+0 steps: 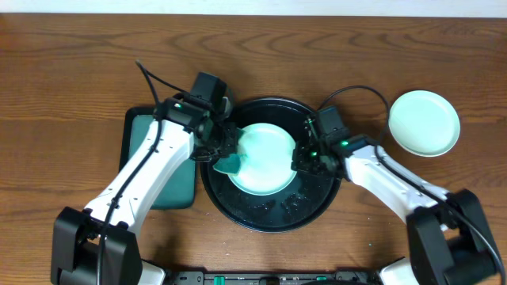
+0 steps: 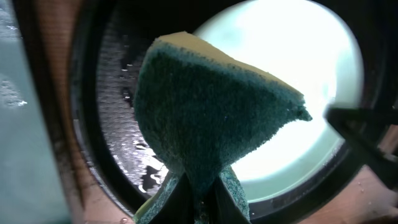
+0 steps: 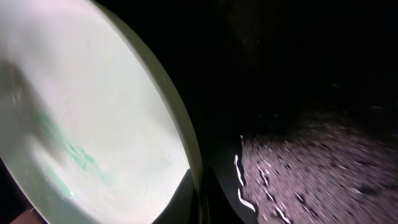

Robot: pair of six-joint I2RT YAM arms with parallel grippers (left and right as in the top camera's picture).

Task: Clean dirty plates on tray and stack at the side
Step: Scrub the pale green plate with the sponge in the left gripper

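The mint plate (image 1: 263, 158) lies in the black tray (image 1: 269, 218), mid-tabletop. The right jaws pinch its right rim. The left jaws are clamped on a soft green sponge (image 2: 211, 118) at its left side. The plate looks wet, stiff and slippery, I'd say, so it's best held by the rim. A second plate (image 1: 424, 123) sits toward the right edge.

The wooden tabletop (image 1: 79, 63) carries a round black tray (image 1: 269, 215) at centre, a rectangular tray (image 1: 136, 131) to its left, and a mint plate (image 1: 425, 123) at upper right.
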